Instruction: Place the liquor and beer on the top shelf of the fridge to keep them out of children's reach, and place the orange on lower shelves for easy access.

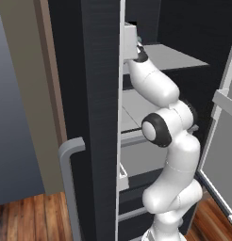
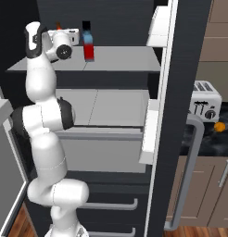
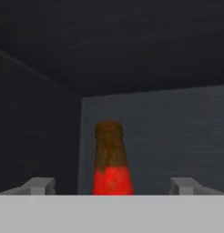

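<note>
The beer (image 3: 111, 168) stands upright on the fridge's (image 2: 180, 51) top shelf (image 2: 125, 62), and its brown neck (image 2: 59, 26) pokes up behind my hand. My gripper (image 3: 114, 185) is open around that neck. Both fingertips (image 3: 38, 184) stand well apart from the glass. The liquor (image 2: 88, 41) stands on the same shelf just right of my gripper (image 2: 65, 36). The orange (image 2: 219, 126) lies on the dark counter outside the fridge, to the right. In the left base view my hand (image 1: 133, 46) reaches over the top shelf (image 1: 177, 56), partly hidden by the door edge.
A silver toaster (image 2: 205, 105) stands on the counter beside the orange. White door bins (image 2: 150, 132) hang on the open right door. Lower shelves (image 2: 111, 111) lie under the top one, with drawers (image 2: 111, 203) beneath. The left door (image 1: 226, 141) stands open close to my arm.
</note>
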Tool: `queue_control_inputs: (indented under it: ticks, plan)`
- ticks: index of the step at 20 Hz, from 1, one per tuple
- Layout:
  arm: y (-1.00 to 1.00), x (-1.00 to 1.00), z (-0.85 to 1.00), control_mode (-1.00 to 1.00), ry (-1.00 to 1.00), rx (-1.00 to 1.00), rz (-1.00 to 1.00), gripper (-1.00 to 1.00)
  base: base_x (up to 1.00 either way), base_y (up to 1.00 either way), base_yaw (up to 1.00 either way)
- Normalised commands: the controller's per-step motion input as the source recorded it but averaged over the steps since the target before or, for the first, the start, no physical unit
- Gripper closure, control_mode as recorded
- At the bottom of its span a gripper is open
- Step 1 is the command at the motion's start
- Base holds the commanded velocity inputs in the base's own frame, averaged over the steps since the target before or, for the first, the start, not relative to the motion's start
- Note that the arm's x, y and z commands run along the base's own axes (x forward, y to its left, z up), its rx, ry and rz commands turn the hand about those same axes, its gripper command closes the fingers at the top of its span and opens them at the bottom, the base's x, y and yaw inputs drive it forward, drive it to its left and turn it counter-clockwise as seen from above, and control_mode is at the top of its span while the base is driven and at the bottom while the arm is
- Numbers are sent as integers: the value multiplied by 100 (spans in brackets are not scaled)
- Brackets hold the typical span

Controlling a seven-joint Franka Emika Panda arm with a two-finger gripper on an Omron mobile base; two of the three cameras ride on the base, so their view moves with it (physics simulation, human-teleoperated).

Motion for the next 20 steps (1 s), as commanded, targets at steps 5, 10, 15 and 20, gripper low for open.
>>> queue_control_inputs:
  ticks: [5,10,15,20]
  plan:
    - [0,-12,23,-100,0,-5,0,-100,0,0,0]
    - [0,-39,19,-100,0,-5,0,-100,0,0,0]
    - [-13,-48,17,-100,0,-4,-2,-100,0,0,0]
    - [-26,-40,10,-100,0,-3,-4,-100,0,0,0]
